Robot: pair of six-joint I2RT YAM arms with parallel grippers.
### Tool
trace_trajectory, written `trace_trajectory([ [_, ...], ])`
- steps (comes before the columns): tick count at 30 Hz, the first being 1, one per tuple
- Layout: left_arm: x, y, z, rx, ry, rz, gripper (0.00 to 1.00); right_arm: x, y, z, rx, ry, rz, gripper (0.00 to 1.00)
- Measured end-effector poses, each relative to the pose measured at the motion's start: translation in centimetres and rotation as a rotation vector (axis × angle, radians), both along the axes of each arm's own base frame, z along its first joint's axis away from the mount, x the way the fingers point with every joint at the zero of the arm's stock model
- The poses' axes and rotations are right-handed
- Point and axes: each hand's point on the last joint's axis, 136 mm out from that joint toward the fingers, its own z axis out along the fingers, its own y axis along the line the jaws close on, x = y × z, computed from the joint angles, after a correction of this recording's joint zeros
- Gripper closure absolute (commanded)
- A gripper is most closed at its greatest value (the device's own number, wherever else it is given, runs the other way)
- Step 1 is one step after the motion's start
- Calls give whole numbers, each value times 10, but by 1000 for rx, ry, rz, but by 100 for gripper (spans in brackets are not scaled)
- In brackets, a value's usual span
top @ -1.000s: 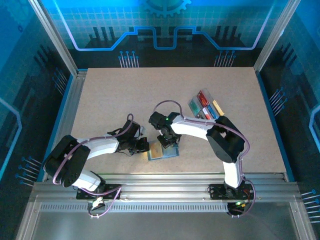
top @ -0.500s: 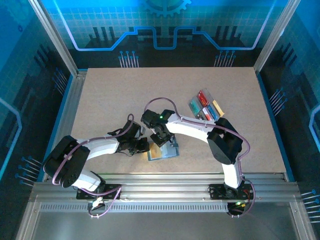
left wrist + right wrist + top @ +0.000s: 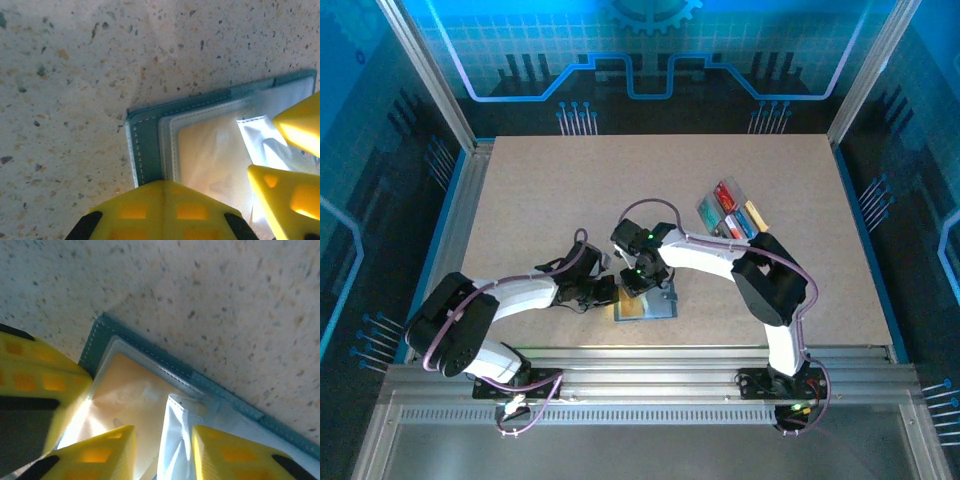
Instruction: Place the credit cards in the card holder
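The card holder (image 3: 658, 306) lies open and flat on the table (image 3: 550, 200), near the front edge at centre. Its long axis runs left to right. The right gripper (image 3: 642, 283) hides its far side, and glare washes out the orange credit card (image 3: 210, 155) sleeved in its left half. The left gripper (image 3: 605, 292), jaws together, rests its tip on the holder's left border. The right gripper's fingers (image 3: 100, 455) stand apart, straddling a clear sleeve flap (image 3: 175, 435). More cards sit in a clear tray (image 3: 704, 210) at far right.
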Motion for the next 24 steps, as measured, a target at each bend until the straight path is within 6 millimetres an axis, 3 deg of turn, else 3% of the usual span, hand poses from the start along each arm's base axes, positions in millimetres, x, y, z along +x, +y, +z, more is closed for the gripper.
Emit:
trace_trajectory([
  [6, 0, 0, 0, 0, 0, 0, 100, -9, -1, 8, 53, 17, -29, 55],
  [13, 0, 0, 0, 0, 0, -1, 100, -16, -22, 14, 4, -10, -95, 52],
  [24, 0, 0, 0, -1, 0, -1, 100, -54, -60, -5, -43, 79, -212, 52],
])
